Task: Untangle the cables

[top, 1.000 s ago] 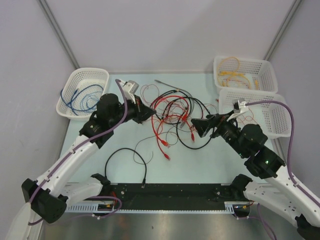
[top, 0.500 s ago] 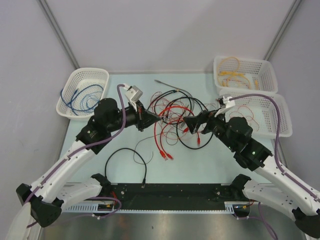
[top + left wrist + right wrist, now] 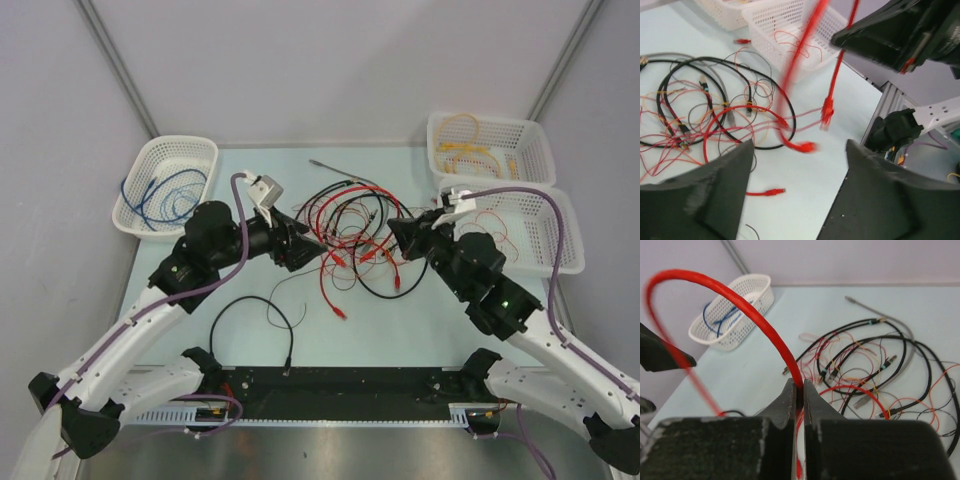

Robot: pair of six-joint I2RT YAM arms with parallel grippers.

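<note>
The cables [image 3: 352, 222] lie in a tangle of red, black and thin orange wires at the table's middle. My right gripper [image 3: 397, 232] [image 3: 799, 386] is shut on a thick red cable [image 3: 740, 302], which arcs up and left from its jaws. My left gripper [image 3: 318, 250] [image 3: 799, 150] stands open just left of the tangle, with nothing between its fingers [image 3: 715, 195]. The same red cable [image 3: 805, 65] hangs blurred in front of it, its plug [image 3: 827, 111] dangling. Another red plug end [image 3: 340, 313] lies on the table nearer the front.
A white basket [image 3: 180, 141] with a blue cable sits at back left. Two white baskets are at the right, one [image 3: 480, 117] holding yellow cables, one [image 3: 570, 250] holding thin red wire. A separate black cable loop [image 3: 250, 315] lies near the front edge.
My left gripper has opened and let go of the red cable. My right gripper has shut on that cable.
</note>
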